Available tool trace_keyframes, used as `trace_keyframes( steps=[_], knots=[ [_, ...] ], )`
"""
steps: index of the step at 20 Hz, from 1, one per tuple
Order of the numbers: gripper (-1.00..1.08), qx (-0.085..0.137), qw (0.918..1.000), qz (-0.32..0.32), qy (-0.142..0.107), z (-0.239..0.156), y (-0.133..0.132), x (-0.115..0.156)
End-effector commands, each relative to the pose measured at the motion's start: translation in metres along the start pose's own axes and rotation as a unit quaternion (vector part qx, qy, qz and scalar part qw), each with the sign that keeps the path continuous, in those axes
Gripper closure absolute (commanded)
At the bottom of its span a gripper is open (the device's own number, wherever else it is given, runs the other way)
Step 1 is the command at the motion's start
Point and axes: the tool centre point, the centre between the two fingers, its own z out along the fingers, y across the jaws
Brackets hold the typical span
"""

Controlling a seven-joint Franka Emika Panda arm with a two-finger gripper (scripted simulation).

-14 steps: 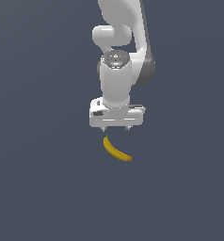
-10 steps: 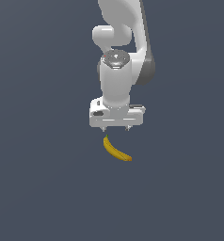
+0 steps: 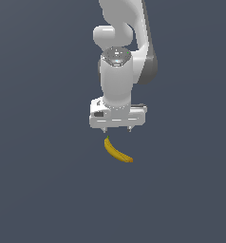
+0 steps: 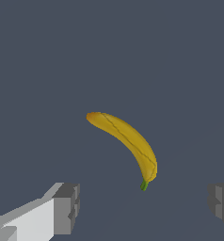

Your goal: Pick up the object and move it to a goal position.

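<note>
- While the gripper (image 3: 117, 129) hung above the floor (image 3: 39, 190), its fingers (image 4: 67, 207) were spread wide and held nothing.
- Banana (image 3: 117, 152) lay flat on the floor, clear of both fingers; in the exterior view it sat just below the gripper, stem end nearest the fingertips.
- Wrist view: banana (image 4: 128, 141) was ahead of the finger line, not between the fingers. Green stem tip pointed toward the gap, the far end away from it.
- Risk 1: a straight drop from here would likely land the fingers off the banana's middle, near the stem. Cause: the gripper was not centred over the body. Likely result would be closing on air or nipping the thin stem.
- Risk 2: a grab near the stem could let the curved body pivot and slip out during the lift.
- Risk 3: the banana lay diagonal to the closing line. If one finger touched first, it could push or spin the banana before the other arrived.
- Risk 4: low profile, so stopping too high would skim the top; going too deep would hit the floor.
- No goal marker was visible in either view, so I can't judge the carry path.
- Arm pose: wrist pointed straight down, hand vertical, the finger bar level across the exterior view. Upper links rose out of frame behind it.
</note>
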Motion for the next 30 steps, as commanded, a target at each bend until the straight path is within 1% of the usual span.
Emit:
trace_keyframes(
  steps=[1,5,10,13,16,19,24,30],
  knots=[
    [-0.92,0.000,1.0000,-0.002,-0.001,0.001,0.000,0.000],
    [-0.92,-0.001,0.9999,-0.016,-0.002,0.006,0.001,0.001],
    [-0.92,-0.004,0.9987,-0.050,-0.005,0.019,0.002,0.002],
    [-0.92,-0.007,0.9968,-0.080,-0.007,0.030,0.003,0.003],
    [-0.92,-0.008,0.9931,-0.116,-0.011,0.044,0.005,0.003],
    [-0.92,-0.010,0.9871,-0.159,-0.015,0.060,0.006,0.004],
    [-0.92,-0.010,0.9731,-0.229,-0.021,0.087,0.008,0.004],
    [-0.92,-0.008,0.9571,-0.289,-0.025,0.110,0.008,0.003]
  ],
)
